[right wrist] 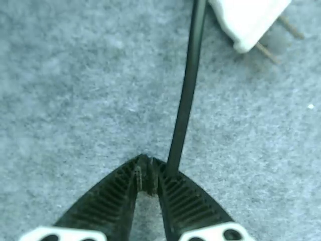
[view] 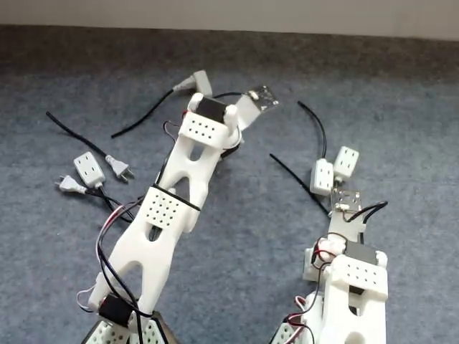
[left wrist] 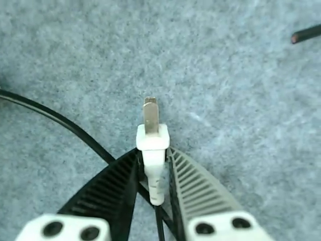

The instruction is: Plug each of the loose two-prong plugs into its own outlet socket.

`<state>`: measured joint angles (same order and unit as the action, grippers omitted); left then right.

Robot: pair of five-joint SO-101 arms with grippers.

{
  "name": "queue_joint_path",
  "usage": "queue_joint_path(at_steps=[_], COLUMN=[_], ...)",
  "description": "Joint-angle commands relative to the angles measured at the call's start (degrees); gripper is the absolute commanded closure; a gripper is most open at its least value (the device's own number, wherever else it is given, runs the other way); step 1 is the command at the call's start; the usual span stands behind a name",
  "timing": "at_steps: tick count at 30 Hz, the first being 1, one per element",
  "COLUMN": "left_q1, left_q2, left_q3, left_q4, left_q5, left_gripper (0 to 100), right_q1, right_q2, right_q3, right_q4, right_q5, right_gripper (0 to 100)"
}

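Note:
My left gripper (left wrist: 152,153) is shut on a white two-prong plug (left wrist: 152,143); its prongs point away from the fingers, above the grey carpet, and its black cord trails back between them. From above, that gripper (view: 195,87) holds the plug (view: 188,83) at the far middle. My right gripper (right wrist: 149,163) is shut, with a black cord (right wrist: 185,100) running up to and under one fingertip. A white block with two prongs (right wrist: 248,17) lies just beyond. In the high view the right gripper (view: 337,195) sits just short of two white outlet blocks (view: 323,175) (view: 346,161).
At the left lie a white outlet block (view: 90,167) and two loose plugs (view: 120,169) (view: 68,185) with black cords. More loose black cords (view: 72,132) (view: 315,125) curve across the grey carpet. The carpet's far edge meets a pale strip.

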<state>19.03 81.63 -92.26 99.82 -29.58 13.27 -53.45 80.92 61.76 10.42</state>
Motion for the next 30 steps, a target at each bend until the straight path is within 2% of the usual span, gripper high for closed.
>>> queue_joint_path(at_steps=[1,8,16,25,30], left_q1=[1.80,-2.07,-12.26,-32.84,-47.34], left_q2=[-4.18,-18.59,-36.88,-52.26,-53.49], left_q3=[-2.24,-1.98,-1.89,-1.89,3.47], left_q4=[0.09,1.23,1.49,1.49,1.49], left_q5=[-0.09,0.00,0.18,4.48,4.40], left_gripper=[99,99,99,99,99], right_q1=[-0.66,-0.66,-0.66,-1.01,-10.07], right_q2=[-0.22,-0.22,-0.22,-0.22,-0.22], right_q3=[0.13,0.13,0.13,0.04,-2.59], right_q4=[-1.19,-1.19,-1.19,-1.19,-0.66], right_q5=[0.62,0.62,0.62,0.62,0.62], right_gripper=[98.9,98.9,98.9,98.9,98.9])
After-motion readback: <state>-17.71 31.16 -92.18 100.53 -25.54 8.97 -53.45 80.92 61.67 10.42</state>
